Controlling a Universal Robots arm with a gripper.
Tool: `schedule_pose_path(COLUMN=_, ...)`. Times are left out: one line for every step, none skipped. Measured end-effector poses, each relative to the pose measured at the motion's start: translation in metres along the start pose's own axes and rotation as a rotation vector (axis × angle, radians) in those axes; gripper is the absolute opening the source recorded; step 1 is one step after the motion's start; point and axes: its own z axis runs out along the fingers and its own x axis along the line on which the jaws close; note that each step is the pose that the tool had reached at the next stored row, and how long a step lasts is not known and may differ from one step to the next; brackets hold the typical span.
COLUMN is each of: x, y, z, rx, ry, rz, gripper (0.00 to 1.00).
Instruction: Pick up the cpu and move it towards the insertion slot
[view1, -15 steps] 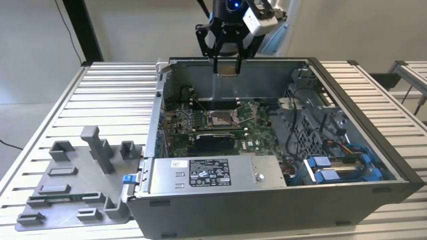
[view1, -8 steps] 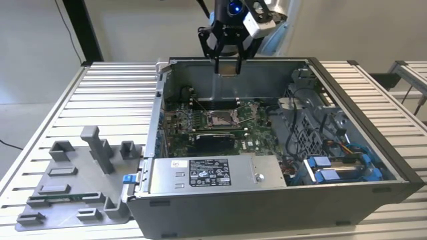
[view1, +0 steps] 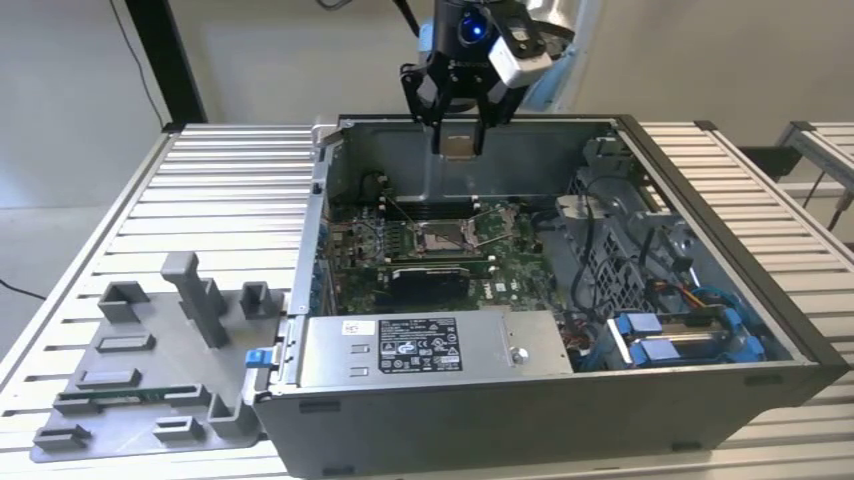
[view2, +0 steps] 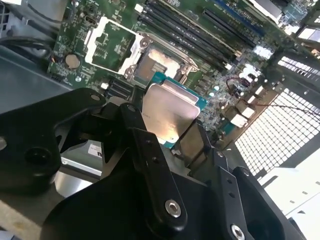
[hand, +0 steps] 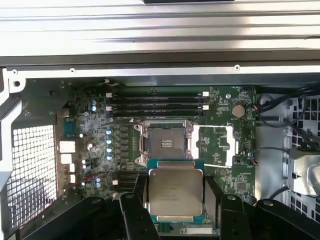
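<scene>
The gripper hangs above the open computer case, near its back wall in the exterior view. Its jaws are closed on the cpu, one black finger on each side of the chip, and the silvery top faces the camera in both wrist views (a teal rim shows around the metal cover). The cpu is held in the air over the green motherboard, apart from it. The insertion slot lies on the board below, just beside the cpu in the first wrist view, with its metal frame open and its brownish centre uncovered. Long memory slots run along the board's edge beyond the slot.
</scene>
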Motion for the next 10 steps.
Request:
schedule_pose_path(x=0.0001, y=0.0021, z=0.0003, rx=-0.0001, ry=-0.0001, rz=0.001, gripper=0.00)
schedule_pose_path(x=0.0001, y=0.0045, z=0.0005, rx=-0.0001, ry=-0.0001, rz=0.001, gripper=0.00)
schedule_pose_path(x=0.0002, y=0.0068, z=0.0006, rx=-0.0001, ry=-0.0001, rz=0.001, gripper=0.00)
schedule_pose_path(x=0.0003, y=0.0079, z=0.0007, rx=0.0000, ry=0.0000, rz=0.002, gripper=0.00)
schedule_pose_path(x=0.0003, y=0.0079, z=0.0006, rx=0.0000, ry=0.0000, rz=0.002, gripper=0.00)
schedule_pose_path(x=0.0002, y=0.0079, z=0.0007, rx=0.0000, ry=0.0000, rz=0.001, gripper=0.00)
schedule_pose_path(x=0.0003, y=0.0079, z=0.0007, rx=0.0001, ry=-0.0001, rz=0.002, gripper=0.00)
schedule_pose_path(x=0.0003, y=0.0079, z=0.0007, rx=0.0002, ry=-0.0001, rz=0.002, gripper=0.00)
schedule_pose_path(x=0.0003, y=0.0079, z=0.0007, rx=0.0002, ry=-0.0001, rz=0.002, gripper=0.00)
schedule_pose_path(x=0.0003, y=0.0079, z=0.0007, rx=0.0002, ry=-0.0001, rz=0.001, gripper=0.00)
